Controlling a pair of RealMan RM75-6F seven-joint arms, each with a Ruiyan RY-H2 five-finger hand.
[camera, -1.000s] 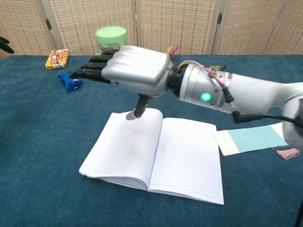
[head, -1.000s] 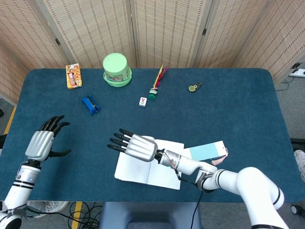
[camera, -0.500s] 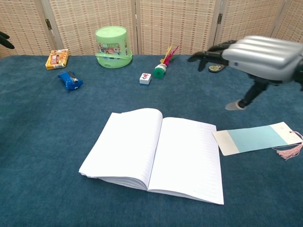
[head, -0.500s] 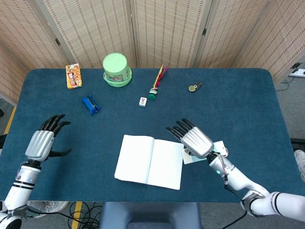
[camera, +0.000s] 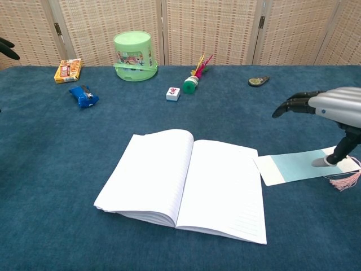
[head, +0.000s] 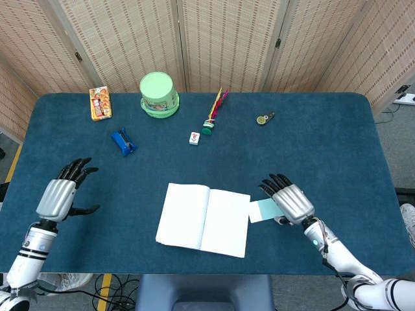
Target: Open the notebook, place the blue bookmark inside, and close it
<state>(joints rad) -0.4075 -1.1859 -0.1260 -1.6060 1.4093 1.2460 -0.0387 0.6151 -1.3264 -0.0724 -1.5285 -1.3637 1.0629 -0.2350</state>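
Notebook (head: 203, 220) lies open near the front edge of the blue surface (head: 324, 142), lined pages facing up, spine running front to back; left-hand pages arch slightly near the fold in the chest view.

Blue bookmark (camera: 299, 166) lies flat on the surface just beside the right edge of the notebook, outside the pages, inner end at the page edge. Pale border along the short end nearest the notebook; pink tassel (camera: 342, 182) at the far end.

Right hand (head: 290, 200) sits over the outer end of the bookmark, palm down, fingers extended and spread forward. In the chest view, thumb tip (camera: 321, 162) hovers above the bookmark near the tassel end; remaining fingers hover clear of the surface. Nothing pinched or grasped.

Left hand (head: 59, 193) hovers over the left side of the surface, well apart from the notebook, fingers spread, thumb out to the side, holding nothing.

Along the rear of the surface, left to right: orange snack box (head: 100, 103), green lidded tub (head: 159, 94), shuttlecock-style feathered toy (head: 213, 113), small round tape measure (head: 263, 119). In front of these: blue wrapped item (head: 122, 142) and a white mahjong-style tile (head: 194, 138). Woven folding screen (head: 214, 39) behind the surface.
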